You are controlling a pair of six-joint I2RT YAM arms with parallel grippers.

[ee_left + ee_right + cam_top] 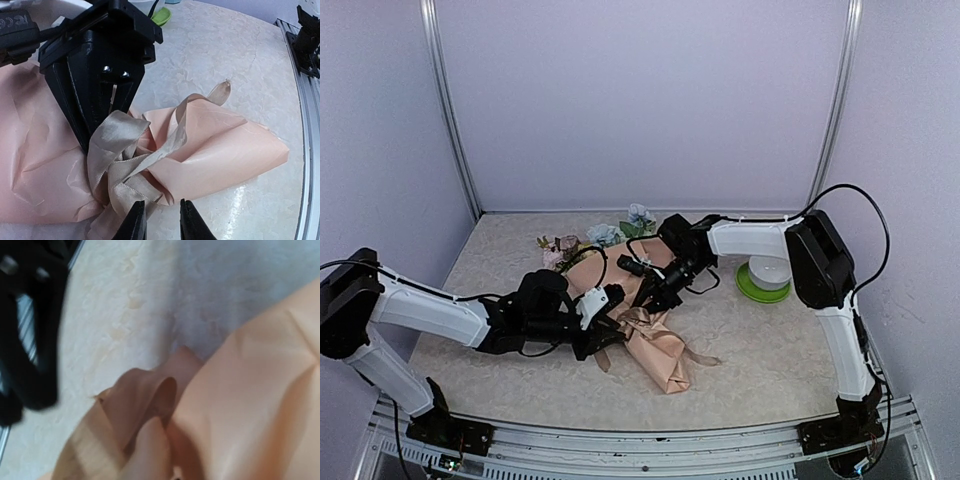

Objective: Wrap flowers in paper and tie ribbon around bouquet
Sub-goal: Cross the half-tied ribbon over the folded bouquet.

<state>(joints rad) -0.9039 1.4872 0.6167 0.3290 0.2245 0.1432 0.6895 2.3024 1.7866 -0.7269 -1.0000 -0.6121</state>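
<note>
Fingers [136,222] of left gripper [161,207] a little bit apart, nothing between them, tips right next to long soft beige-tan ribbon [120,170]. Right gripper [96,136] fingers nearly pressed together, seem to pinch ribbon loop; tips partly hidden. Ribbon bunched in loops on middle of peach-pink paper cone bouquet [655,355]. Bouquet lies on pale table [770,350]. Small pink, blue and white flowers [605,235] stick out at far end.

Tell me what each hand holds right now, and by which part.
The right hand seems to pinch the ribbon by one of its loops; the left hand, open, holds nothing.
</note>
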